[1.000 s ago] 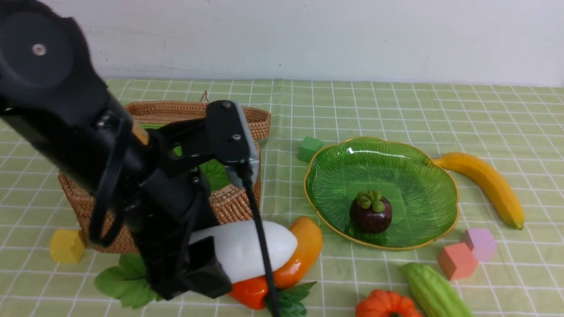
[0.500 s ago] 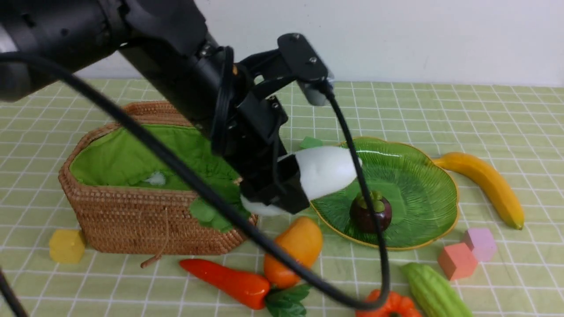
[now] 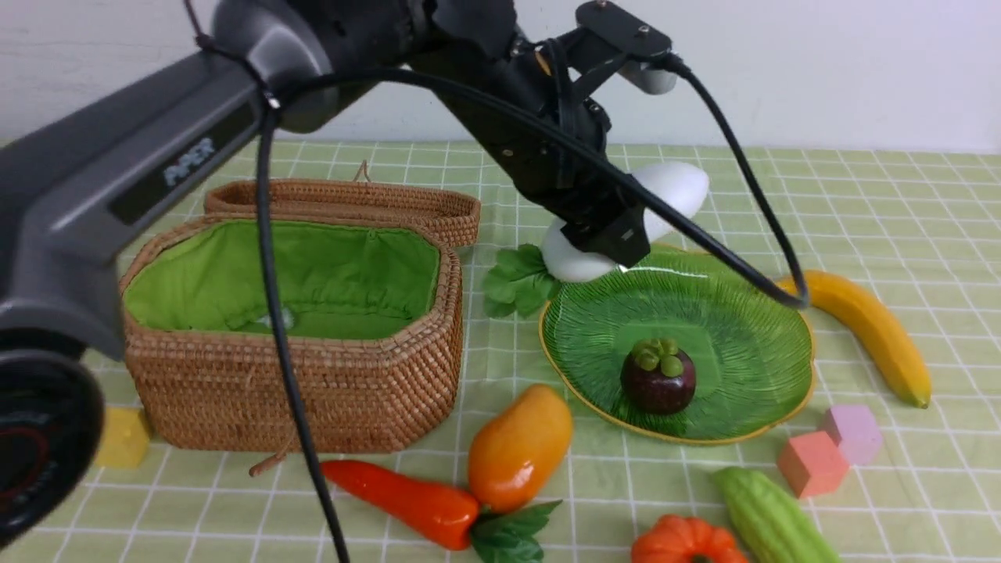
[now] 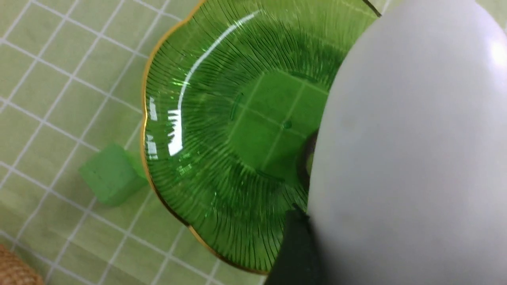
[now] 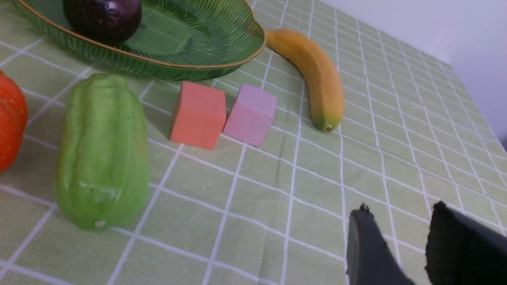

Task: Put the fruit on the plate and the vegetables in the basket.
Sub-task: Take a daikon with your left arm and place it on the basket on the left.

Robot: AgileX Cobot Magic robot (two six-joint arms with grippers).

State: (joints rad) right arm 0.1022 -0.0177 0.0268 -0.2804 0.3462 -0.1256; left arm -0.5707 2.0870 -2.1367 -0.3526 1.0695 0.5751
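Left end effector pinches radish mid-body; smooth, rigid, probably light and slippery; grip thick middle, not leaves.

In the space of a second, the left gripper, clamped on the white radish, has carried it from above the carrot and mango at the basket's five o'clock to hang above the plate's eleven o'clock rim, leaves trailing.
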